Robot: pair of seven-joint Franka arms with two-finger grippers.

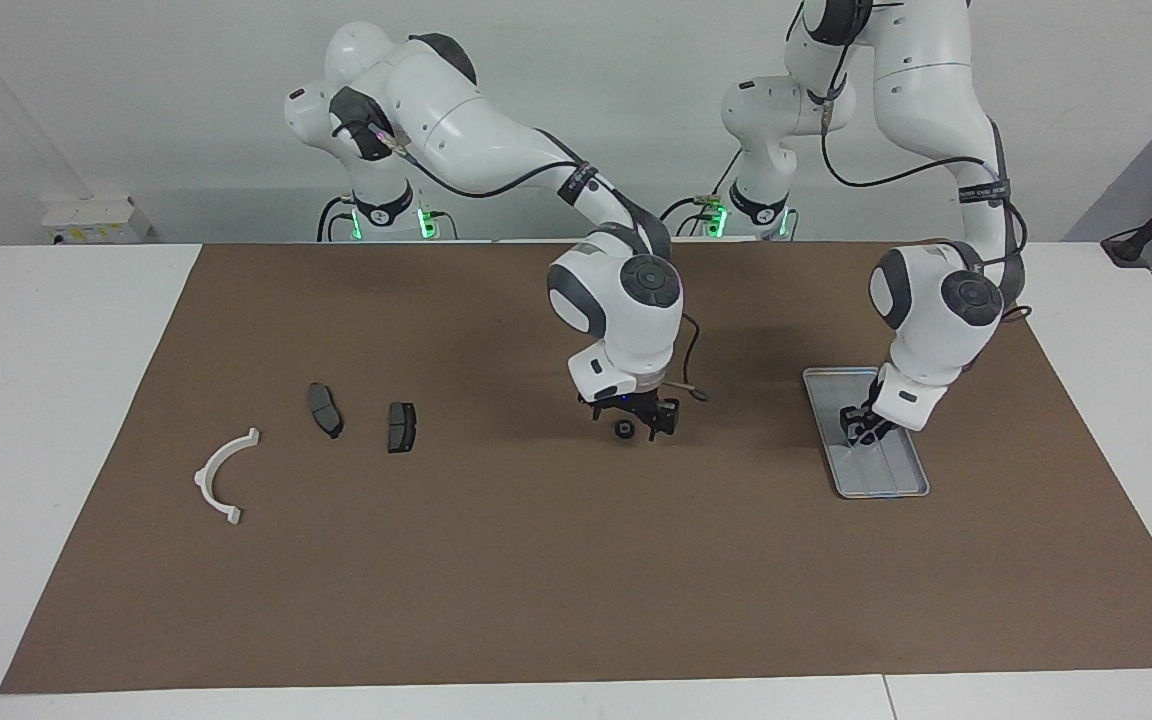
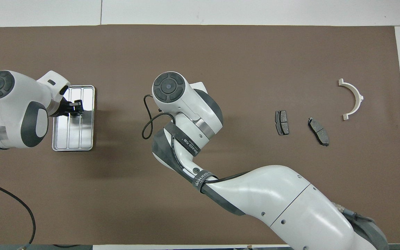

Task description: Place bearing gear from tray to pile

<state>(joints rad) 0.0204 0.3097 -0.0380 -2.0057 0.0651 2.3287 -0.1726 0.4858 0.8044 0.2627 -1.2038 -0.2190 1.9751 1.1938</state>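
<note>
1. White half-ring bracket (image 1: 221,478): lies flat on the brown mat (image 1: 536,560) at the right arm's end of the tabletop (image 1: 56,400), outermost bit of the pile.
2. Two dark grey brake pads (image 1: 325,409) & (image 1: 401,427): flat on the mat, side by side w/ a gap, a bit nearer the robots than the bracket. Not touching each other or the bracket.
3. Bearing gear (image 1: 624,430): small black ring on the mat about mid-table, between the pads and the tray, well apart from both. So it's outside the tray and not at the pile.
4. Right gripper (image 1: 629,425): down low at the gear, jaws spread wide, one finger either side of it, not pinching. In the overhead view the arm's own wrist hides both gripper and gear.
5. Tray (image 1: 886,485): silver-grey, ridged, on the mat toward the left arm's end.
6. Left gripper (image 1: 861,428): down in the tray, near its middle. It's part open; can't tell whether it has anything.
</note>
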